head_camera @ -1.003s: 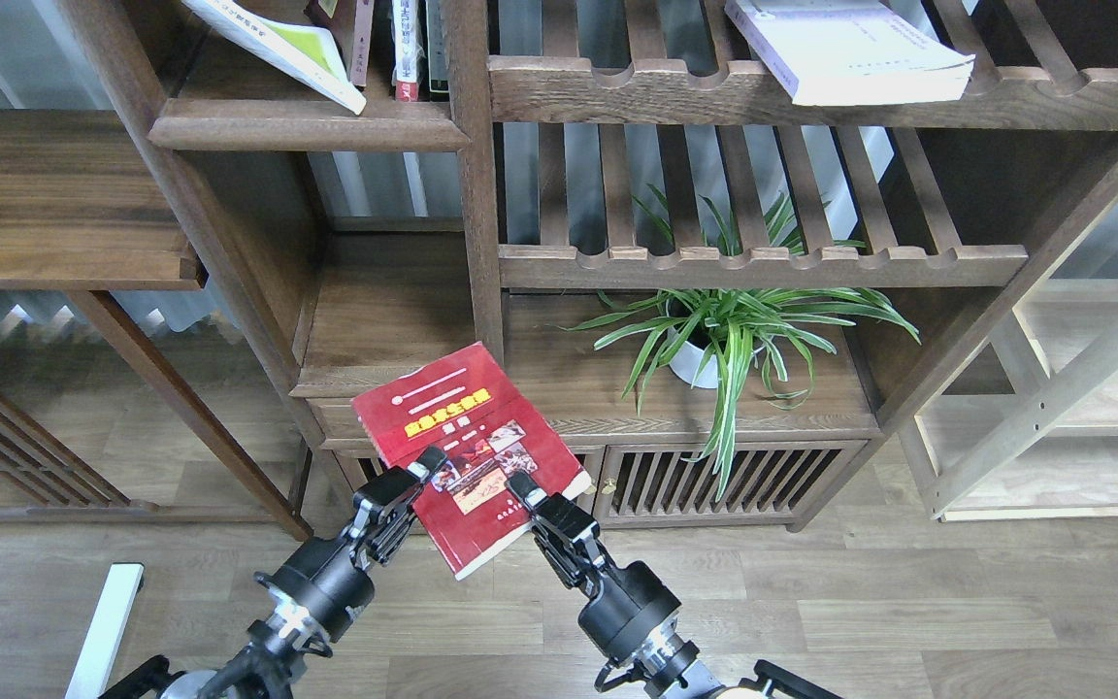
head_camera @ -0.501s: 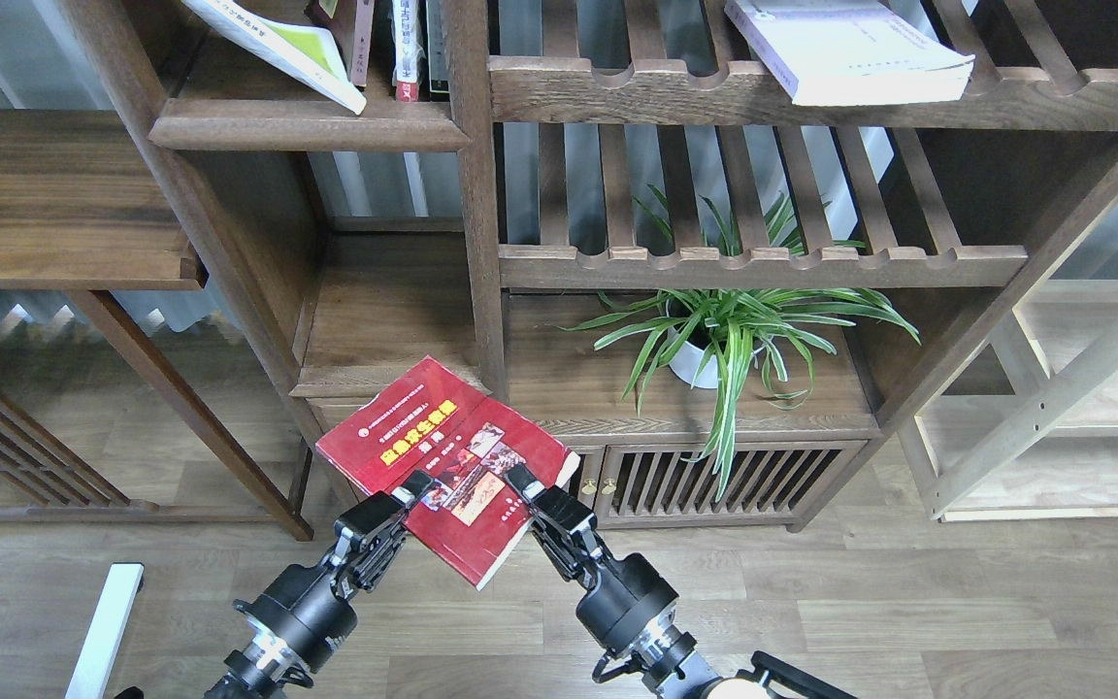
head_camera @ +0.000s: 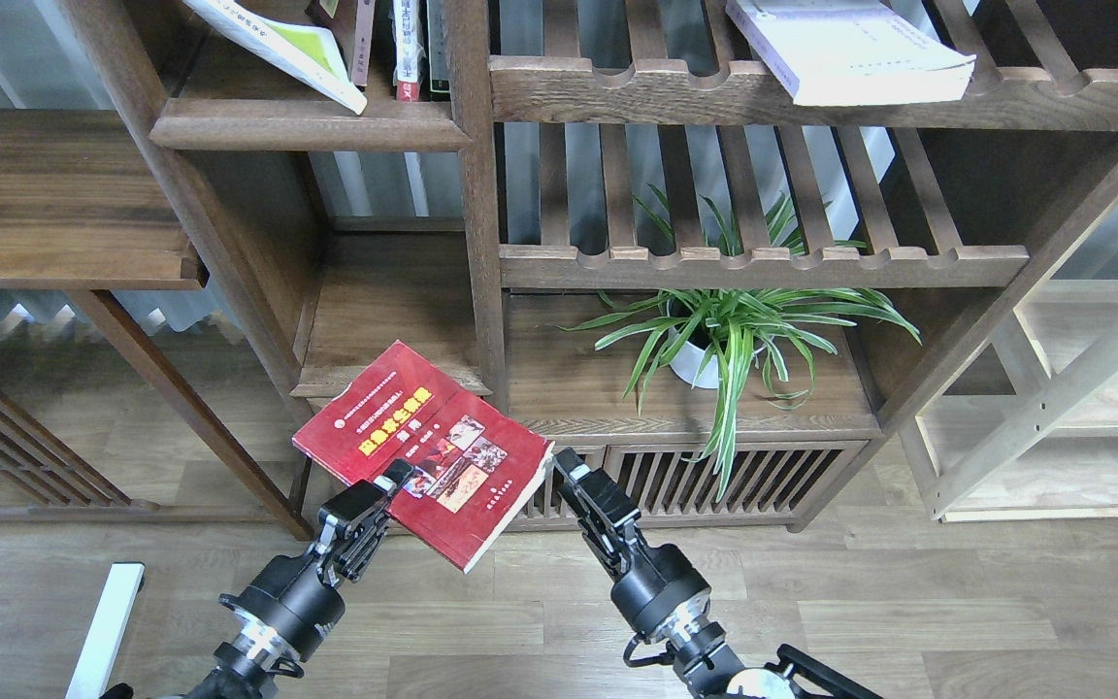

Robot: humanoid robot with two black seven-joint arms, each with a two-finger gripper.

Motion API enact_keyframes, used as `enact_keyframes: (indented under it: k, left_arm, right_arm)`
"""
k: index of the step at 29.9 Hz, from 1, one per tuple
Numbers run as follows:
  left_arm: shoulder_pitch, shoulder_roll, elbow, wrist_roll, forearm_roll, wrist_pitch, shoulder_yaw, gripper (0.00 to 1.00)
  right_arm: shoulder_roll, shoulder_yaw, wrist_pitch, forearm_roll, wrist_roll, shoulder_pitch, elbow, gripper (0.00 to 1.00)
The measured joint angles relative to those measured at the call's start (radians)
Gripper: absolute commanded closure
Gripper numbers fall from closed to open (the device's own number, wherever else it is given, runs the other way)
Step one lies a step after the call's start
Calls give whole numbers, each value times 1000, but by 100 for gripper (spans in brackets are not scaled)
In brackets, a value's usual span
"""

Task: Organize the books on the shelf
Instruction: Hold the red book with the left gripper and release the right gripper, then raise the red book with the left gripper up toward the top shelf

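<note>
the dark red book (head_camera: pixel 423 449) hung in the air in front of the bookcase, cover up and tilted, its far corner over the front edge of the low solid shelf (head_camera: pixel 389 320) in the left bay. yellow characters and a few small photos showed on its cover. the left gripper (head_camera: pixel 386 482) was clamped on the near left edge of the book, one finger lying over the cover. the right gripper (head_camera: pixel 567 464) stood just beside the book's right edge, apart from it by a thin gap; its fingers were too dark and close together for me to tell whether they were parted or pressed together.

higher in the left bay, on the upper solid shelf (head_camera: pixel 307 121), a yellow-green book (head_camera: pixel 279 47) leaned steeply against a few upright books (head_camera: pixel 402 44). on the top slatted rack (head_camera: pixel 811 87) to the right, a thick white book (head_camera: pixel 845 49) lay flat, its corner reaching past the scalloped rail. a second slatted rack (head_camera: pixel 763 264) ran below that one, and under it a spider plant (head_camera: pixel 734 330) in a white pot sat on the cabinet top (head_camera: pixel 569 379), well apart from the red book. the cabinet's slatted doors (head_camera: pixel 705 481) showed behind the right arm. a pale wood frame (head_camera: pixel 1054 408) stood on the plank floor (head_camera: pixel 908 602) at the far right.
</note>
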Motion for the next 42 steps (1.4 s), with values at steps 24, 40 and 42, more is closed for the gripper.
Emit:
enact_keyframes:
  k: [24,40,42]
  left_arm:
    - [52,2,-55,-10,300,0,-247,100]
    - [209,10,-357,-3,647,0,-559,99]
    - [229,14,-398,5,685,0,-607,99]
  right_arm:
    - [0,100,-28,-20,12,42,-237,0]
    - [0,105,71,-20,11,30,-262,0]
    - [0,105,71,-20,11,29,-265,0]
